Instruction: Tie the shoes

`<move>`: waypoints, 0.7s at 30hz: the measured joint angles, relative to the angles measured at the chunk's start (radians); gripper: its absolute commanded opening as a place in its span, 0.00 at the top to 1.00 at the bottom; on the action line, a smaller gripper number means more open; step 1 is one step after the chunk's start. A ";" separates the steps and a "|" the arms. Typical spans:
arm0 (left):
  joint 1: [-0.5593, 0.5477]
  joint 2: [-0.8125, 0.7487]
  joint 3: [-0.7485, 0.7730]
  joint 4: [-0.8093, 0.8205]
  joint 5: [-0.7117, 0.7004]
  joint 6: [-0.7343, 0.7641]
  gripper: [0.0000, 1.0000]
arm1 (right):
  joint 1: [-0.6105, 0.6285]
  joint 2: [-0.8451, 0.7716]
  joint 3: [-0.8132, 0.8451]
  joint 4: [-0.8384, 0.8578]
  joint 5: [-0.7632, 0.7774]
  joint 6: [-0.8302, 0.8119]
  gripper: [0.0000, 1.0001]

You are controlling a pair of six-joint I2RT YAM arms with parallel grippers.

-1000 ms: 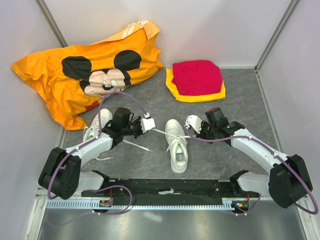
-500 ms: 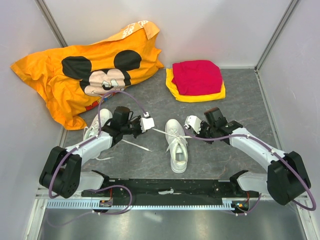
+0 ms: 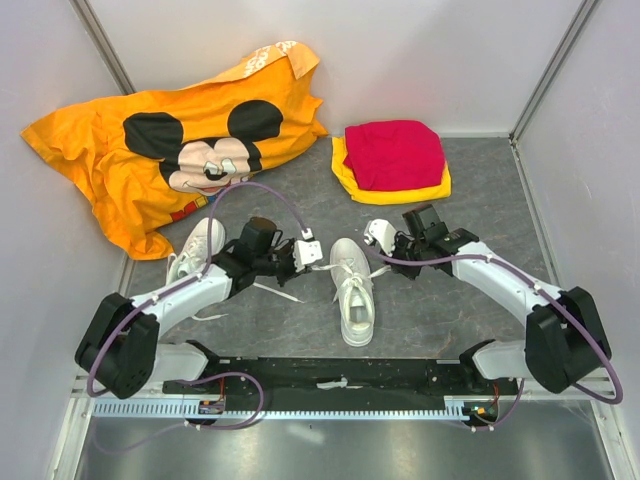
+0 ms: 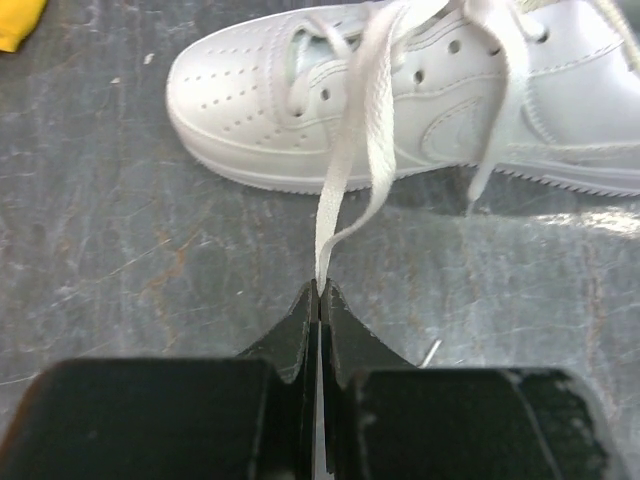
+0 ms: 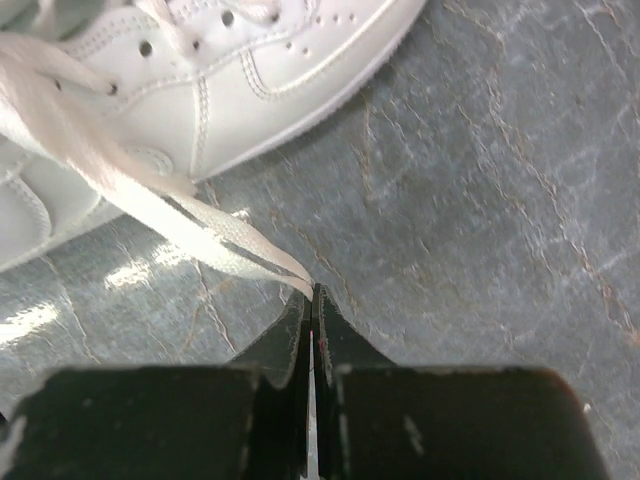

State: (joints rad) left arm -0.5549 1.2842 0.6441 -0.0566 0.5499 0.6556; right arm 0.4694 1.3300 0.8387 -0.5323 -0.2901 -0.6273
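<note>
One white shoe [image 3: 353, 292] lies mid-table with its toe pointing away from the arm bases; the other shoe [image 3: 197, 247] lies at the left beside the left arm. My left gripper [image 3: 322, 262] sits just left of the middle shoe, shut on a doubled loop of its lace [image 4: 350, 170]. In the left wrist view this shoe [image 4: 420, 100] lies sideways ahead of the left gripper [image 4: 320, 292]. My right gripper [image 3: 370, 248] is at that shoe's right side, shut on another loop of lace [image 5: 200, 225]. That lace runs from the shoe [image 5: 200, 80] to the right gripper [image 5: 313, 292].
An orange cartoon-mouse shirt [image 3: 170, 140] is heaped at the back left, close to the left shoe. A folded red cloth [image 3: 393, 152] lies on a yellow one [image 3: 400, 190] at the back centre. Grey walls close in the table on three sides.
Both grippers have closed in on the middle shoe with their laces. The left moved right; the right moved left and slightly away. The lace spans are shorter now.
</note>
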 measured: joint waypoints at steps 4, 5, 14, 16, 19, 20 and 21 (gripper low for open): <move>-0.045 0.062 0.019 0.003 -0.036 -0.080 0.98 | 0.013 0.047 0.011 0.001 -0.048 -0.001 1.00; -0.053 0.097 0.038 -0.001 -0.052 -0.100 0.98 | 0.019 0.065 0.014 0.001 -0.060 -0.001 1.00; -0.070 0.296 0.223 -0.031 -0.122 -0.196 0.98 | 0.077 0.128 0.014 0.008 -0.143 0.012 1.00; -0.077 0.326 0.261 -0.032 -0.123 -0.212 0.99 | 0.079 0.128 0.014 0.018 -0.151 0.021 1.00; -0.084 0.365 0.303 -0.034 -0.122 -0.241 0.98 | 0.079 0.128 0.012 0.031 -0.162 0.031 1.00; -0.085 0.374 0.311 -0.039 -0.122 -0.249 0.98 | 0.080 0.128 0.011 0.035 -0.166 0.034 1.00; -0.086 0.381 0.315 -0.040 -0.122 -0.256 0.98 | 0.082 0.128 0.008 0.042 -0.168 0.038 1.00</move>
State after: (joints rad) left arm -0.6411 1.6657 0.9588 -0.0967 0.4274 0.3996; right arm 0.5510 1.4582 0.8463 -0.4908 -0.4580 -0.5892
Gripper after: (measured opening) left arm 0.023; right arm 0.007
